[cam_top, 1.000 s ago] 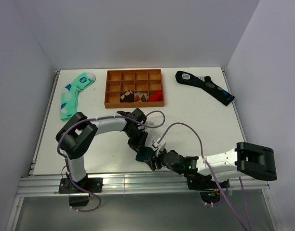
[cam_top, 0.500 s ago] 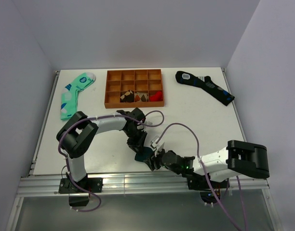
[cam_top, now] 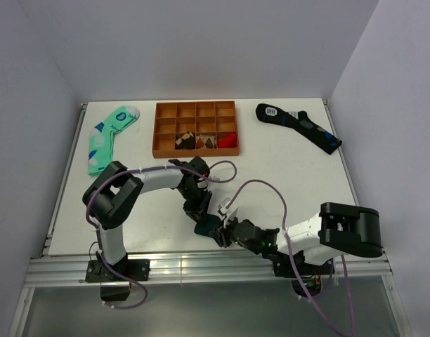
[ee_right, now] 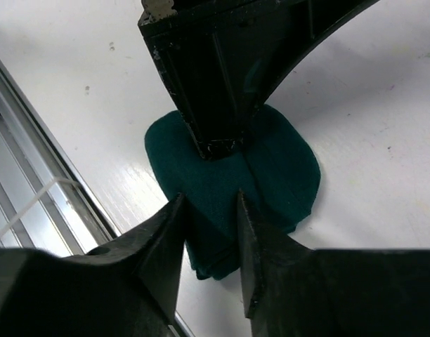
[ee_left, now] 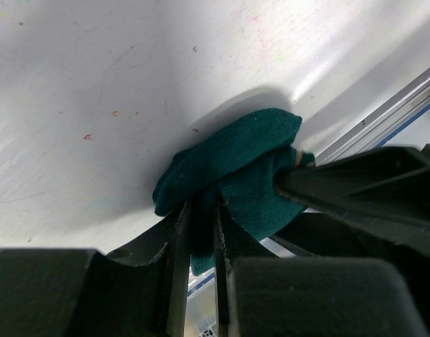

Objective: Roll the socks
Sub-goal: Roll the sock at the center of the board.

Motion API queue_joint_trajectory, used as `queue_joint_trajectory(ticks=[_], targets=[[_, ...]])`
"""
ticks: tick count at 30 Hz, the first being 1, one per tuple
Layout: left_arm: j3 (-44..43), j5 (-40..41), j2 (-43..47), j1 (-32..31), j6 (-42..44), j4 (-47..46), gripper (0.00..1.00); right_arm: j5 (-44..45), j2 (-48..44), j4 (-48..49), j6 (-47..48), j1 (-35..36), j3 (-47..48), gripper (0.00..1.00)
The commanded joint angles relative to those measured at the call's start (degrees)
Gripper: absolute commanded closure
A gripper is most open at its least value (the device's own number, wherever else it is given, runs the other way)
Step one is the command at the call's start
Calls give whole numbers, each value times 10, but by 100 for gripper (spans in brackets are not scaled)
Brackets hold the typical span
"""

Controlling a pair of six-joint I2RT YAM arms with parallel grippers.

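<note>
Firstly, counting across the top view from left to right: one mint-green sock [cam_top: 108, 137] at the upper left of the table [cam_top: 285, 182]; one orange tray [cam_top: 195, 104] at the upper middle, with twelve compartments and a few small dark and red pieces in its lower row; one black sock [cam_top: 297, 126] with blue patches at the upper right. Two arms and two grippers, both meeting at the lower centre of the frame, near the front edge. Just one bundle of the socks [cam_top: 205, 226] there, dark teal, folded into a thick pad and lying flat on the table.

As for the left gripper [ee_left: 199, 210]: clenched on a fold of the socks, with teal cloth squeezed in the thin slit between its fingers. Seen also in the right wrist view, pressing down on the middle of the bundle.

As for the right gripper [ee_right: 210, 210]: fingers set astride the near edge of the same bundle, cloth filling the gap between them. Partly closed, but cannot tell if really pinching.

Compared with one second ago: the socks in the same place; left arm in almost the same pose; big black elbow of the right arm moved from the right edge toward the middle; right gripper a little more to the left. Loose socks and tray not moved.
</note>
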State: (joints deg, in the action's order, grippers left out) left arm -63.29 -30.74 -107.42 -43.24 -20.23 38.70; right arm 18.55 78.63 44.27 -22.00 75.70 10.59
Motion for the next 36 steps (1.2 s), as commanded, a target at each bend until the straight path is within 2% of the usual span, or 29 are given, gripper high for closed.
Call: queue_joint_trajectory(ticks=[1, 2, 9, 12, 16, 20, 26, 31, 36], targets=[[28, 96, -32, 2, 28, -17, 100, -17, 31, -31, -25, -2, 9, 63], [29, 95, -32, 2, 25, -19, 100, -14, 38, -31, -31, -2, 8, 67], [41, 89, -16, 2, -7, -50, 95, -42, 45, -20, -75, -20, -7, 69], [51, 96, 4, 2, -33, -71, 89, -61, 53, -38, -95, -31, 2, 70], [59, 111, 34, 2, -67, -97, 75, -83, 85, -59, -126, -47, 19, 71], [69, 120, 57, 2, -101, -121, 68, -105, 119, -56, -152, -56, 30, 72], [75, 162, 89, 3, -127, -143, 63, -130, 142, -28, -186, -78, 17, 73], [79, 197, 126, 4, -143, -154, 60, -139, 148, -76, -197, -93, 39, 73], [75, 231, 164, 10, -154, -157, 58, -157, 154, -85, -212, -110, 43, 74]])
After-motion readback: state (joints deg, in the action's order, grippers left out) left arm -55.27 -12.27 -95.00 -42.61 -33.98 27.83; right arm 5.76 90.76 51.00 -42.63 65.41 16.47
